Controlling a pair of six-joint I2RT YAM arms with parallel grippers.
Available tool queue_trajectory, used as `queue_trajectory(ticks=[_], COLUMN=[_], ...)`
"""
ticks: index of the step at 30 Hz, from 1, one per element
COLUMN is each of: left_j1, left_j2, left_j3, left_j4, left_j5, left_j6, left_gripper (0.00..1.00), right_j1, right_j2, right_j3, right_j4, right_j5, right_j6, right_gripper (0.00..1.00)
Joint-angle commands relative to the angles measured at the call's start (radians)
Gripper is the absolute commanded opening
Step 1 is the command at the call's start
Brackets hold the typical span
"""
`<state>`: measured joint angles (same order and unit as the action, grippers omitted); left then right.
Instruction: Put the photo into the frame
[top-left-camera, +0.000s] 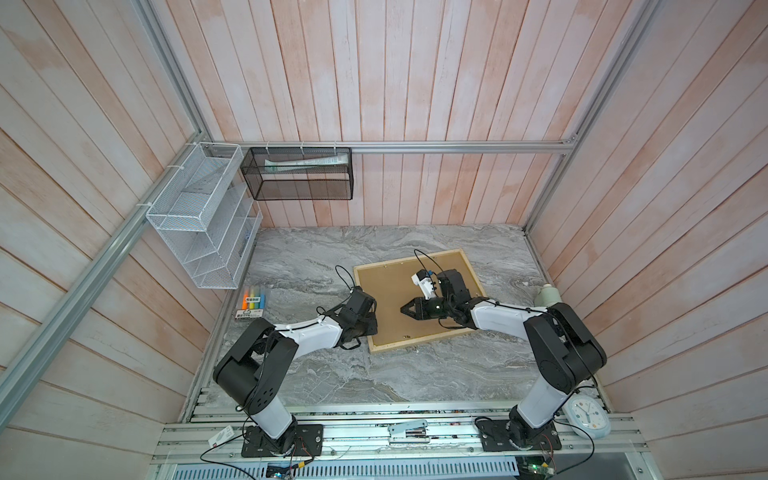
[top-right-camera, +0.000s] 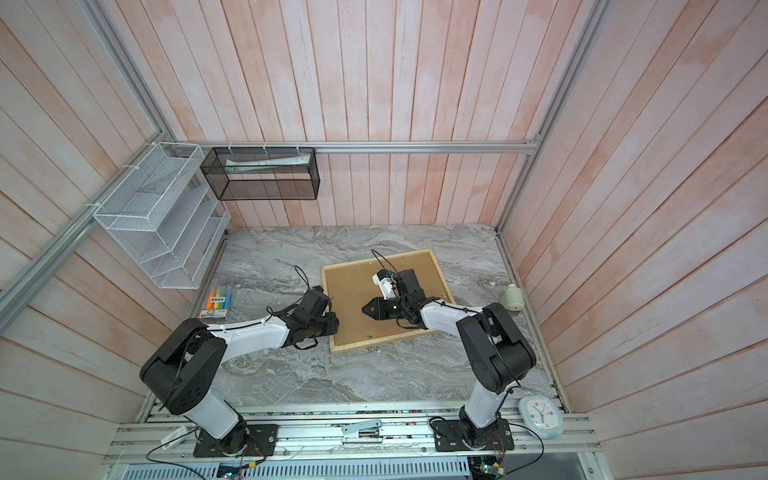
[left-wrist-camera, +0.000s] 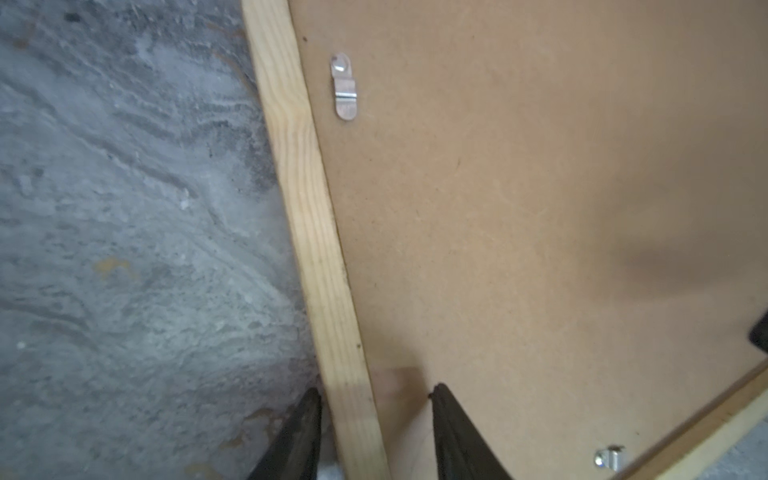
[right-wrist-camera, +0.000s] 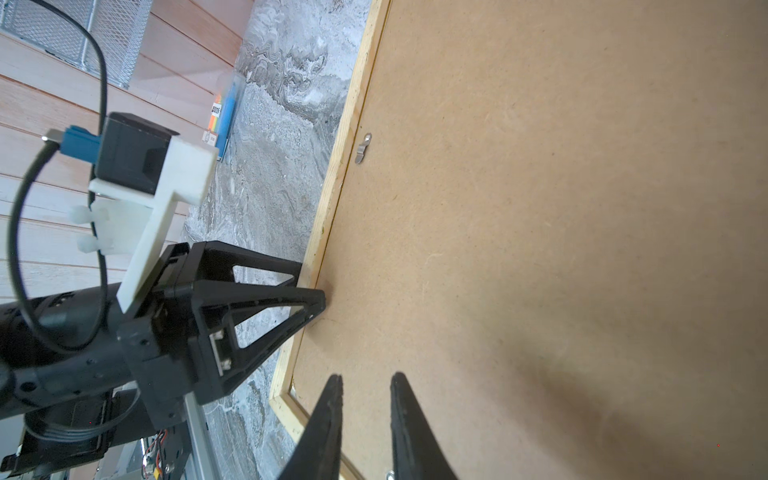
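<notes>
The frame (top-left-camera: 419, 341) (top-right-camera: 382, 344) of pale wood lies back side up on the marble table, with a brown backing board (top-left-camera: 395, 291) (right-wrist-camera: 540, 208) filling it. The photo is hidden. My left gripper (left-wrist-camera: 377, 388) (right-wrist-camera: 311, 284) is open and straddles the frame's left strip (left-wrist-camera: 307, 216): one finger is outside over the table, the other over the board. My right gripper (right-wrist-camera: 368, 375) (top-left-camera: 404, 309) hovers over the board near the middle, slightly open with nothing between its fingers. Small metal turn clips (left-wrist-camera: 344, 87) (right-wrist-camera: 363, 148) sit on the board by the strip.
A pack of highlighters (top-left-camera: 251, 303) lies at the table's left edge. A white mesh rack (top-left-camera: 199, 224) and a black mesh basket (top-left-camera: 297, 174) hang at the back left. A pale round bottle (top-left-camera: 547, 295) and a clock (top-left-camera: 588, 415) sit at the right.
</notes>
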<state>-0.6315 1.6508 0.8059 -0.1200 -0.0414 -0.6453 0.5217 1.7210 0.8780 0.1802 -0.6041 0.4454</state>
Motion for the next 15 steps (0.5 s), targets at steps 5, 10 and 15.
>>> queue_trajectory(ticks=[5, 10, 15], left_j1=[-0.021, -0.022, -0.021], left_j2=[-0.012, -0.019, -0.007], left_j3=[-0.023, -0.045, -0.050], left_j4=[-0.034, -0.032, -0.041], left_j5=[-0.044, -0.053, -0.069], left_j6=[-0.028, -0.029, -0.002], left_gripper=[0.39, 0.33, 0.25], right_j1=[-0.005, -0.004, 0.000], right_j2=[0.023, 0.029, 0.044], right_j3=[0.023, 0.018, 0.003], right_j4=[0.011, 0.028, 0.092], right_j5=[-0.022, -0.033, -0.046], right_j6=[0.007, 0.020, 0.079], right_gripper=[0.23, 0.23, 0.23])
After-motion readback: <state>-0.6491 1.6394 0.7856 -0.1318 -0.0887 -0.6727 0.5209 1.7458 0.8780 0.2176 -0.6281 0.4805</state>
